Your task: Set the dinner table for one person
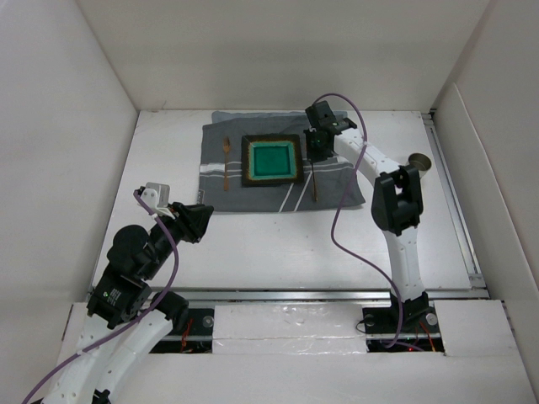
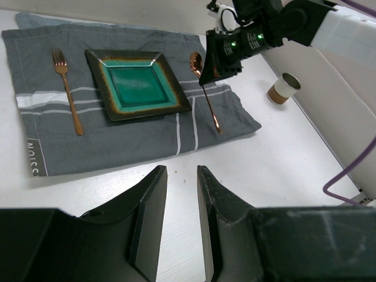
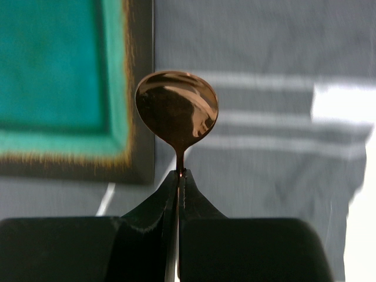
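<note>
On the white dinner table [image 1: 278, 244] lies a grey striped mat [image 1: 223, 189] with a square teal plate [image 1: 271, 160] in its middle. A copper fork [image 1: 226, 160] lies left of the plate. A copper spoon [image 2: 210, 108] is right of the plate, over the mat, and my right gripper [image 3: 179, 176] is shut on its neck just below the bowl [image 3: 177, 111]. Whether the spoon rests on the mat or is slightly raised is unclear. My left gripper [image 2: 182, 171] hovers open and empty over bare table in front of the mat's near edge.
A small cup [image 1: 418, 161] stands on the table to the right of the mat, beyond the right arm. White wall panels border the table on three sides. A purple cable loops from the right arm above the table.
</note>
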Controlling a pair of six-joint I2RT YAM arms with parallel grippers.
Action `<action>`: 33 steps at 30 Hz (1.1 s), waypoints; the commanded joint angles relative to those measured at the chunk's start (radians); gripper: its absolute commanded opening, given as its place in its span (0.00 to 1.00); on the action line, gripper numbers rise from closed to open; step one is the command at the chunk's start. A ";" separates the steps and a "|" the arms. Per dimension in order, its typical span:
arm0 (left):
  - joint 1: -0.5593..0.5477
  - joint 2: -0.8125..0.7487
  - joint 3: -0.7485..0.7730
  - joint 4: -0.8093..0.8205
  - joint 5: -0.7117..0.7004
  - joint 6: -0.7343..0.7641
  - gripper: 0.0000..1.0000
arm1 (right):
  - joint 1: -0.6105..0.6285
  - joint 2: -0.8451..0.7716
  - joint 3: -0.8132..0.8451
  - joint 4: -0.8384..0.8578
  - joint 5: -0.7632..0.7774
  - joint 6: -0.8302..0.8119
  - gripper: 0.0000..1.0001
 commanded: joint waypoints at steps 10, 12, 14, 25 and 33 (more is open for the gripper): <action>0.028 0.068 -0.009 0.038 0.003 0.005 0.24 | -0.080 0.254 0.445 -0.118 -0.126 -0.066 0.00; 0.039 0.075 -0.011 0.041 0.019 0.010 0.25 | -0.080 0.282 0.474 -0.121 -0.126 -0.066 0.00; 0.039 0.082 -0.009 0.040 0.014 0.008 0.25 | -0.089 0.324 0.540 -0.132 -0.129 -0.062 0.00; 0.039 0.102 -0.008 0.036 0.003 0.007 0.25 | -0.109 0.404 0.569 -0.120 -0.136 -0.046 0.00; 0.039 0.119 -0.008 0.030 -0.009 0.001 0.25 | -0.109 0.418 0.552 -0.080 -0.113 -0.032 0.03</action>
